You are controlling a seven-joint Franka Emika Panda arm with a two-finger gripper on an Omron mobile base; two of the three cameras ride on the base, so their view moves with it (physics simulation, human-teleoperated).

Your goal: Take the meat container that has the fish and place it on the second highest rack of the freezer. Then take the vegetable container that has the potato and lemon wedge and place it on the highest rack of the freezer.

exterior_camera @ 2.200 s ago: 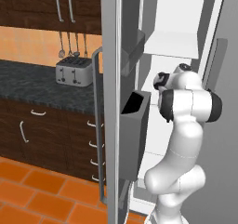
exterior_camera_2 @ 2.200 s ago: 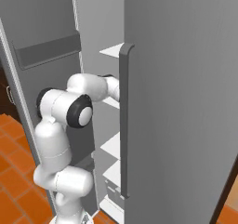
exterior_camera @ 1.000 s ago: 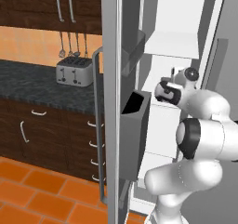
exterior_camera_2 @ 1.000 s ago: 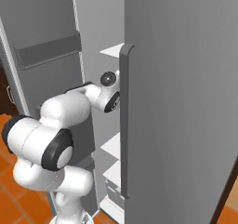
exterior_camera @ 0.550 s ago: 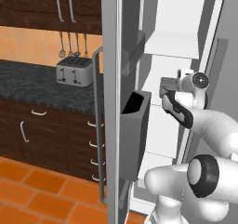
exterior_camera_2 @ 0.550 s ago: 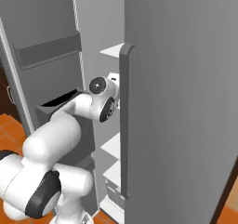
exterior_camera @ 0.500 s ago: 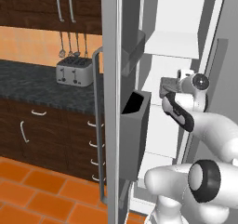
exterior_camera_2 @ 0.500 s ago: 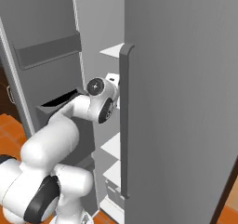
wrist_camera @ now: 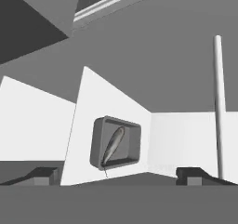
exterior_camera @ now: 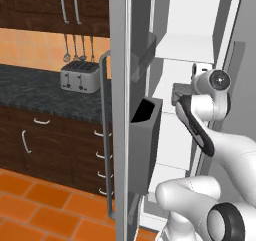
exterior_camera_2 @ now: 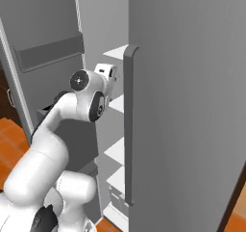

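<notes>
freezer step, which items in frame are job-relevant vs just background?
Job: meat container holding the fish; freezer shelves; open end effector, holding nothing.
Background: toaster, hanging utensils, dark wood cabinets.

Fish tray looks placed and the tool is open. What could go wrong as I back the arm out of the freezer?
1. The tool is open, with the fish in its grey tray beyond; a forward drift might nudge it.
2. The arm is between the open door's bin and the closed door's handle; a wide swing could clip either.
</notes>
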